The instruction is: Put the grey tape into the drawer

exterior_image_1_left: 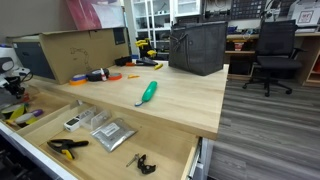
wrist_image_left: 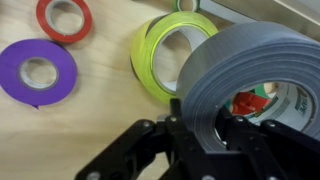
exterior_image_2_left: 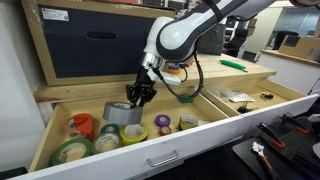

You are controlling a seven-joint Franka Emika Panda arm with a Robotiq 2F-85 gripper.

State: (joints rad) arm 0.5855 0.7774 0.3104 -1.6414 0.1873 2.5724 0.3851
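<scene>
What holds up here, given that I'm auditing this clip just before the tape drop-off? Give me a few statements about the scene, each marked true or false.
1. The end effector grips the grey tape. True.
2. The green tool lies inside a drawer. False: it lies on the tabletop.
3. A purple roll lies in the drawer under the end effector. True.
4. The grey tape rests on the tabletop. False: it is held over the drawer that has the other rolls in it.
</scene>
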